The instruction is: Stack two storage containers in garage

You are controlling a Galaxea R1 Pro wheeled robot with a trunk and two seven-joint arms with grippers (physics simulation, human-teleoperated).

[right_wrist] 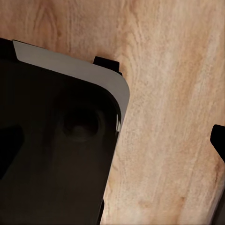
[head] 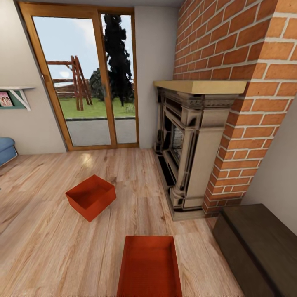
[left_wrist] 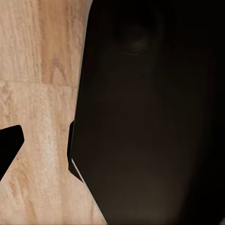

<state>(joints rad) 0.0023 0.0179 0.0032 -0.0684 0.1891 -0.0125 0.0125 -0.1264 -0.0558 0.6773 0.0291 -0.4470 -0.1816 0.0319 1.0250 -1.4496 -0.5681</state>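
Nearest the head camera, at six o'clock, one orange-red storage container (head: pixel 149 266) lies on the light wood-plank floor (head: pixel 49 243) of the living room, its long axis running away from the viewer and its open top facing up. Its twin, the second storage container (head: pixel 91 197), sits farther off at about ten o'clock from the first, turned at an angle, well apart from it and also open side up. At two o'clock stands the red-brick fireplace (head: pixel 231 82) with its carved surround (head: pixel 185 152) under a pale mantel (head: pixel 202 86). A dark low bench (head: pixel 260 247) runs along the wall at four o'clock. At eleven o'clock, a wood-framed glass door (head: pixel 82 78) looks out on grass and a wooden swing frame. A blue seat edge (head: pixel 6 149) shows at nine o'clock, under a small wall shelf (head: pixel 14 98).

Both wrist views look down on plank flooring past a large dark robot part (left_wrist: pixel 150 122); whether either gripper's fingers are apart or together cannot be told from them
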